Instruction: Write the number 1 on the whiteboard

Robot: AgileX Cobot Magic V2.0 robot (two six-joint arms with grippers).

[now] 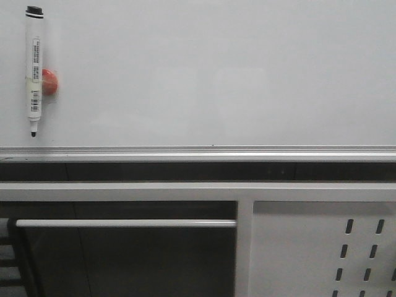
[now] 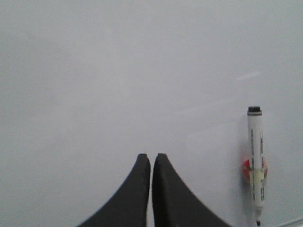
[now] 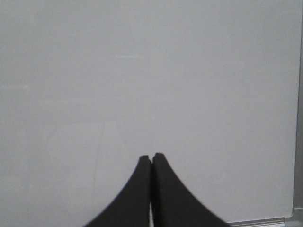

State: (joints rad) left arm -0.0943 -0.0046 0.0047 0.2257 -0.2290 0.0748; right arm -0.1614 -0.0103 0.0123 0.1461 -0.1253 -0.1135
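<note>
The whiteboard (image 1: 216, 74) fills the upper front view, pale and glossy, with a silver tray rail (image 1: 198, 152) below it. No black stroke of a number 1 shows on it. A white marker pen (image 1: 34, 68) with a black cap hangs upright at the far left, held by a red magnet (image 1: 49, 81). It also shows in the left wrist view (image 2: 255, 163). My left gripper (image 2: 151, 157) is shut and empty, facing the bare board (image 2: 118, 71), apart from the pen. My right gripper (image 3: 152, 156) is shut and empty, facing the board (image 3: 142, 71). Neither gripper shows in the front view.
Below the rail is a grey frame with a horizontal bar (image 1: 124, 223). A white perforated panel (image 1: 322, 247) with slots sits at the lower right. The board's frame edge (image 3: 297, 142) shows in the right wrist view.
</note>
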